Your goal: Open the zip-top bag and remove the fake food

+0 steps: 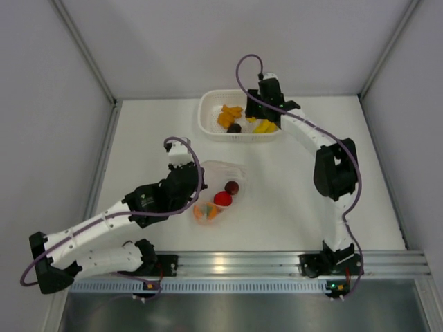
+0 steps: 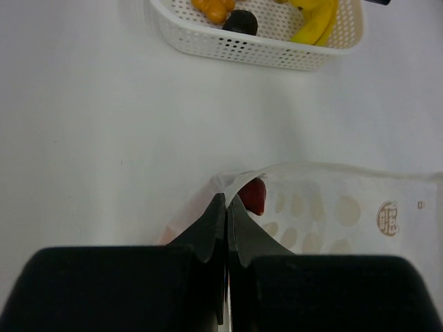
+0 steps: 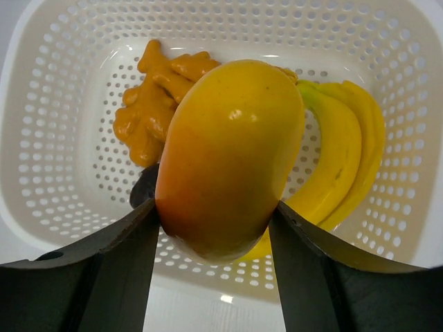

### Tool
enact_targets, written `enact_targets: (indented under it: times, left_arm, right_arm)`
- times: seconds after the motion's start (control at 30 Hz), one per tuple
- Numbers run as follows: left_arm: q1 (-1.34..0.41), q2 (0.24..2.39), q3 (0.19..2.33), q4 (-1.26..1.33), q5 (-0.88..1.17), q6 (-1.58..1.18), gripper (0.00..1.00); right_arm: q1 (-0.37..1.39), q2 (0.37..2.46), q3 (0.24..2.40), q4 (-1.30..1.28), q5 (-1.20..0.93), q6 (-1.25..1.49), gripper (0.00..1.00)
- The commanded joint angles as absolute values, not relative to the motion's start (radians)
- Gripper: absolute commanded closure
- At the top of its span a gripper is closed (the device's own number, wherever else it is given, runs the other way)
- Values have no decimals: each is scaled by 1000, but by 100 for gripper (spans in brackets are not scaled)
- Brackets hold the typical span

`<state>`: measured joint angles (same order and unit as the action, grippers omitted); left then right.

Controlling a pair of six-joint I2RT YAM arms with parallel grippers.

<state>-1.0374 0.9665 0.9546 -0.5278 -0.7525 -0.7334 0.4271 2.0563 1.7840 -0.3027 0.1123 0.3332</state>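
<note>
The right fingers [image 3: 118, 256] hang over the white perforated plastic basket [image 3: 62, 48], grasping a smooth yellow-orange plastic mango [image 3: 228, 152]. Below it, knobbly orange bits [image 3: 156, 97], a yellow banana [image 3: 346, 152] and 1 dark purple piece [image 2: 240, 22] crowd the basket floor. Nearer the arm bases than the basket, the clear dotted zip-top bag [image 1: 225, 173] lies on the white worktop [image 1: 152, 131], its edge clenched by the left fingers [image 2: 211, 225]. A red fruit [image 1: 222, 199], a dark red round piece [image 1: 232, 187] and a round orange piece [image 1: 205, 211] show through it. Bare worktop separates bag from basket, which stands close to the back wall.
</note>
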Motion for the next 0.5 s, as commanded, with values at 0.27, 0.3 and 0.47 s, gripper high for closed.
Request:
enact_targets:
  times: [0.27,0.3,0.47]
  left_arm:
    - [-1032,1009,1040,-522,-693,-663,100]
    - [-1034,1015,1055,-525,-692,-663,100]
    - [-1032,1043,1089,-523,-732,-744,100]
  right_arm:
    - [410,2043,1919,-376,77,233,1]
    - [405,2034,1921,-383,74,235,1]
    - [385,1840,1750,-330,36,322,1]
